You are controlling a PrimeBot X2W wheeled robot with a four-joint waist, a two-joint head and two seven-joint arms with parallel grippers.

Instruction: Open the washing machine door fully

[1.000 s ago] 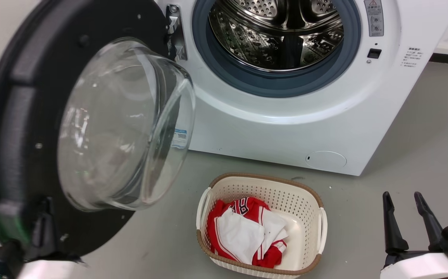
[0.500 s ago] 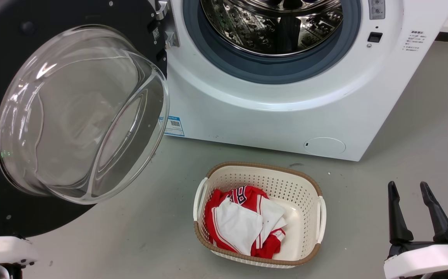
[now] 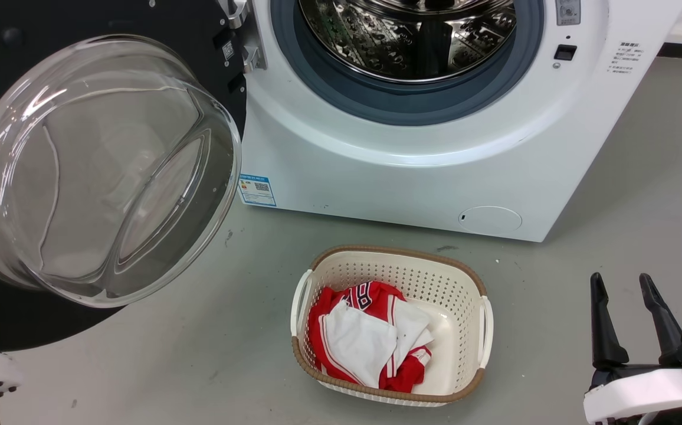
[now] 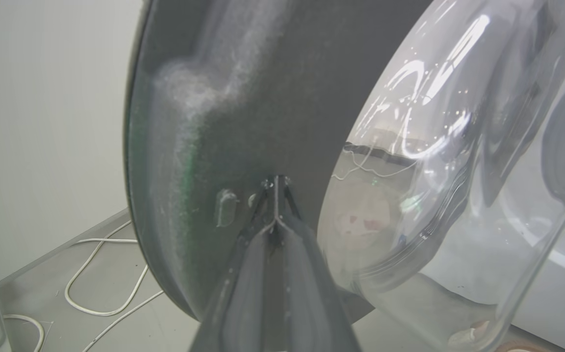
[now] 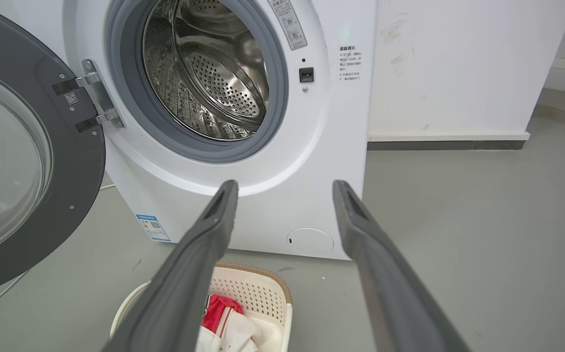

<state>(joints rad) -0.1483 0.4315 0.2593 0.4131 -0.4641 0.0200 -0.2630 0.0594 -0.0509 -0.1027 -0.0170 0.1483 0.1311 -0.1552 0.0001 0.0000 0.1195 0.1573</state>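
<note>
The washing machine door (image 3: 111, 20), a black disc with a bulging glass bowl (image 3: 99, 171), stands swung out wide at the left, hinged to the white washing machine (image 3: 388, 177). Its steel drum (image 3: 406, 35) lies exposed inside the grey ring. In the left wrist view my left gripper (image 4: 276, 181) is shut, its joined tips touching the door's (image 4: 243, 107) black inner face beside the bowl. My right gripper (image 3: 620, 278) hangs open at the lower right, well away from the machine, with nothing between its fingers. From the right wrist, the right gripper (image 5: 285, 186) points at the machine (image 5: 331, 122) and the door (image 5: 79, 161).
A cream perforated basket (image 3: 394, 271) with red and white clothes (image 3: 370, 342) stands on the grey floor before the machine. A white cable (image 4: 92, 274) lies on the floor behind the door, close to a pale wall. Another white wall (image 5: 458, 63) stands right of the machine.
The door has swung wider open, away from the drum. The head camera has shifted, and the dark left gripper at the door's lower rim has left the head view.
</note>
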